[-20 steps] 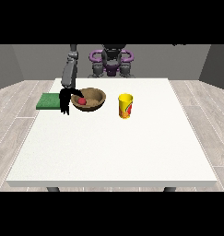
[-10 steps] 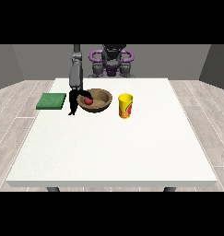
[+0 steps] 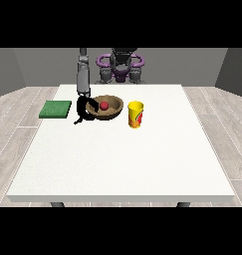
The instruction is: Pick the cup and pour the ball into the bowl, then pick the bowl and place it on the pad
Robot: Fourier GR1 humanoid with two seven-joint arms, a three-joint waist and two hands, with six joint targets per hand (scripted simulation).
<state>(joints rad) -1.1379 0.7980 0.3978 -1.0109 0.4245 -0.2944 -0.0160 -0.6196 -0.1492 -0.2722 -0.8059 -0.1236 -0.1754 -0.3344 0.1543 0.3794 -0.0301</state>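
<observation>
Front view: the near half of the big white desk (image 3: 122, 164) is just flat white top. Going farther back, the yellow cup (image 3: 136, 114) comes first. It stands upright, and it has a red mark on its side. It is just to the right of the brown bowl (image 3: 108, 107) but does not touch it. The bowl sits on the desk a little farther back. 1 red ball (image 3: 104, 105) lies inside the bowl, near its middle.

The black robot hand (image 3: 85, 110) at the view's left is at the left edge of the bowl. Its fingers are bent around the bowl's rim, with part of the hand reaching over the rim and part hanging down outside by the desk, so it is gripping the bowl. Its grey arm goes straight up and back to the robot.

Left of the robot hand lies the green pad (image 3: 56, 109). It is flat on the desk near the left edge, apart from the bowl.

At the far side, behind the desk, is the robot's body (image 3: 120, 66), with purple and grey parts. The other robot hand cannot be seen.
</observation>
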